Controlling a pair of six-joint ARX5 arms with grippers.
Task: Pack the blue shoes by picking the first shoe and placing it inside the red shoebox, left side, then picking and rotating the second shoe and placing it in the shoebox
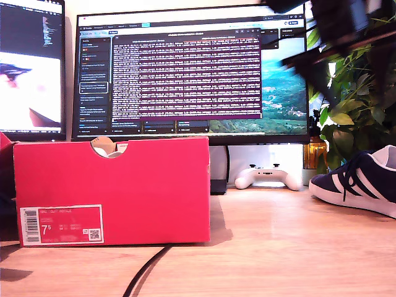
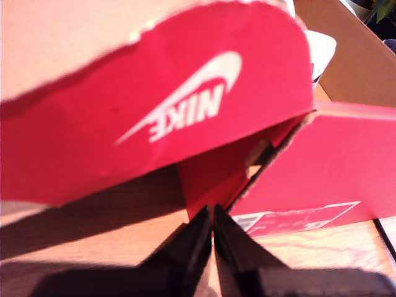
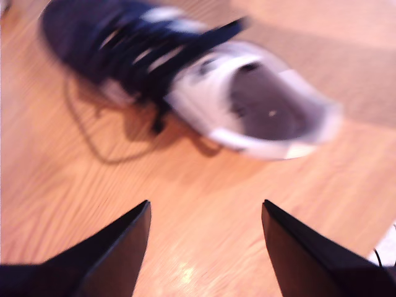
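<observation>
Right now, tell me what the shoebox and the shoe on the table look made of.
The red shoebox: cardboard, matte red print, with a raw torn edge on its flap in the first wrist view. The blue shoe: a soft, matte navy upper, likely suede, with white stripes and a white sole, probably rubber.

A light wooden desk (image 1: 278,247) carries everything. The red box (image 1: 111,192) stands on it at the exterior view's left, barcode label facing the camera. A blue shoe (image 1: 362,182) lies on the desk at that view's right edge. A white controller (image 1: 267,176) rests further back, by the monitor foot. A black cable (image 1: 145,272) runs across the near desk.
</observation>
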